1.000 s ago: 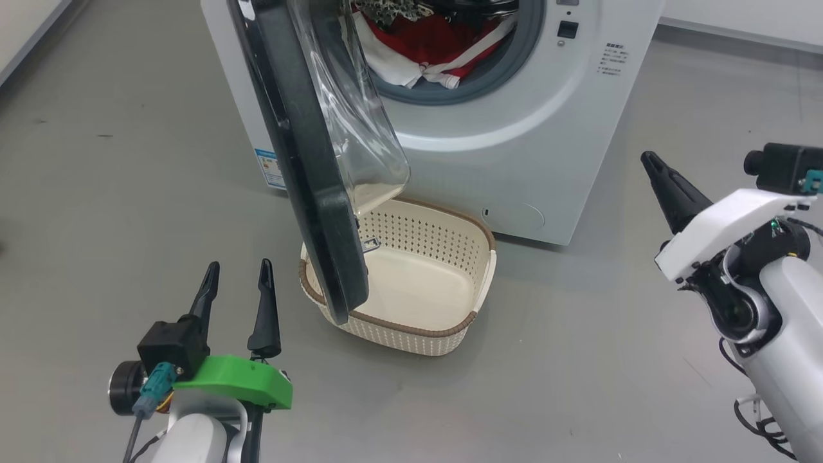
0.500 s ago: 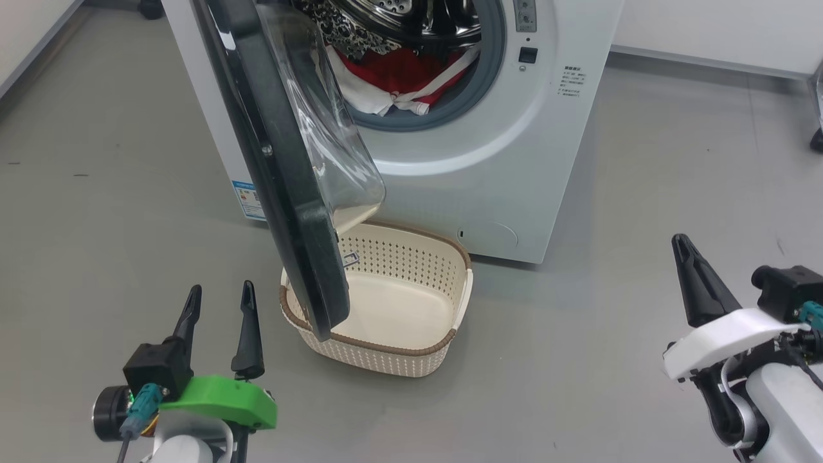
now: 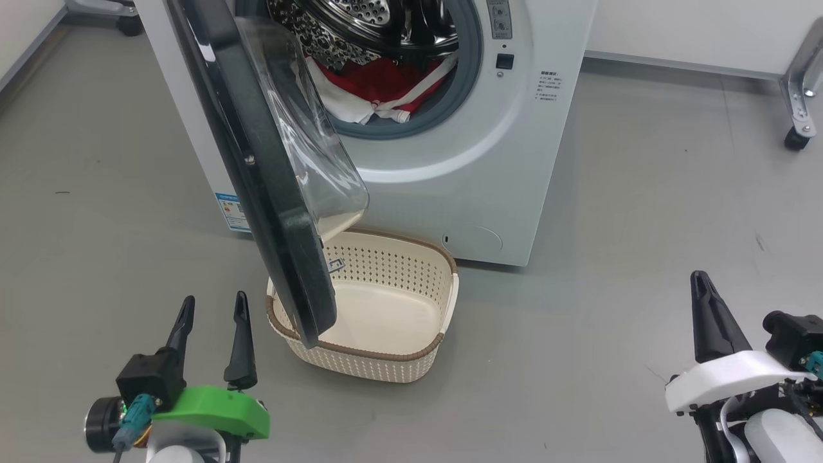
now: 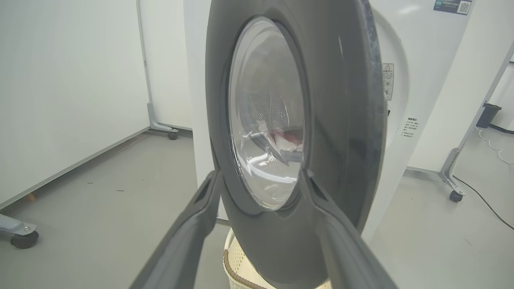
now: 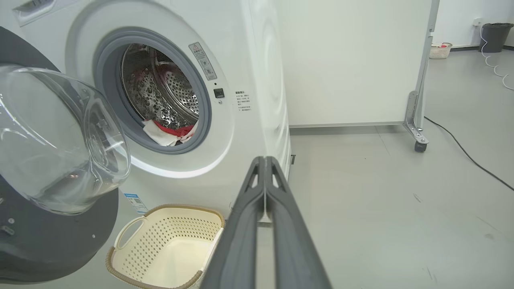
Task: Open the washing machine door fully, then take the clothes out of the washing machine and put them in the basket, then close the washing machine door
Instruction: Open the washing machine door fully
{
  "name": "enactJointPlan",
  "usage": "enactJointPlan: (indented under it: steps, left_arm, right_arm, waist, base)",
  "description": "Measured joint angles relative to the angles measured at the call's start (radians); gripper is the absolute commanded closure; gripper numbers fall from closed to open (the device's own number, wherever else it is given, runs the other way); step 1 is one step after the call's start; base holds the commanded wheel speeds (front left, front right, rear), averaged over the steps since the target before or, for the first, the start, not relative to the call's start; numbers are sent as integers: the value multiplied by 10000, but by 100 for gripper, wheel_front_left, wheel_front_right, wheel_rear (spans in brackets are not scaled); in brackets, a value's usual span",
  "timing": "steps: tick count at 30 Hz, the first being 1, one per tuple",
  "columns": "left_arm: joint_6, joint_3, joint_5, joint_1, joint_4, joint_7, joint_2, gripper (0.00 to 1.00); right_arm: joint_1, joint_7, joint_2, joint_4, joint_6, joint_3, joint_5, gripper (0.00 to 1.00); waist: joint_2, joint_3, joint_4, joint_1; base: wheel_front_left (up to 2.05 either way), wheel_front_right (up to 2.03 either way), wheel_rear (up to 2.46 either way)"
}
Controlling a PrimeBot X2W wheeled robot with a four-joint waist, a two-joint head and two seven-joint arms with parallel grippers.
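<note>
The washing machine (image 3: 450,180) (image 5: 249,60) stands ahead with its door (image 3: 257,173) (image 4: 337,120) (image 5: 44,168) swung partly out, hanging over the basket's left end. Red and white clothes (image 3: 379,87) (image 5: 170,132) lie at the bottom of the steel drum. The cream basket (image 3: 379,321) (image 5: 168,249) sits on the floor in front of the machine with nothing in it. My left gripper (image 3: 212,308) (image 4: 261,176) is open, low at the left, a little short of the door's outer face. My right gripper (image 3: 701,283) (image 5: 264,160) is shut on nothing, far to the right.
A white partition (image 5: 353,60) on castor feet (image 3: 797,138) stands right of the machine, and a cable (image 5: 470,156) runs over the grey floor there. Another white panel (image 4: 60,88) with a castor (image 4: 24,239) lines the left side.
The head camera has tilted up and drawn back, so the machine and basket sit lower left in view. My right gripper has come down and in to the lower right corner.
</note>
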Motion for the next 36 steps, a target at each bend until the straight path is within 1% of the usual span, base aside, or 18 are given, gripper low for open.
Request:
enactJointPlan:
  steps: [1,2,3,14,21,23,36]
  left_arm:
    - [0,46,2,16,-6,0,2,0]
    - [0,77,12,34,-13,0,2,0]
    - [-2,100,46,38,-15,0,2,0]
    - [-173,123,161,37,-69,0,0,0]
    - [-192,117,174,37,-42,0,0,0]
    - [-261,117,174,37,-31,0,0,0]
    - [-276,92,299,37,59,0,-2,0]
  right_arm:
    - [4,0,77,-134,-8,-107,-109,85]
    - [8,2,138,-257,-15,-209,-226,55]
    - [21,2,186,-372,-65,-322,-336,0]
    - [802,2,631,-1024,-84,-1009,-1070,0]
    - [1057,2,761,-1233,-84,-1118,-1465,0]
    - [1103,2,821,-1271,-84,-1151,-1501,0]
    - [1457,2,1030,-1471,-54,-1300,-1958,0]
  waist:
    - [0,14,-28,0]
    - [0,31,-57,0]
    - [0,52,-84,0]
    - [0,277,-204,0]
    - [0,336,-179,0]
    - [0,339,-175,0]
    - [0,333,-215,0]
  base:
    - [0,0,0]
    - [0,0,0]
    - [0,0,0]
    - [0,0,0]
    - [0,0,0]
    - [0,0,0]
    - [0,0,0]
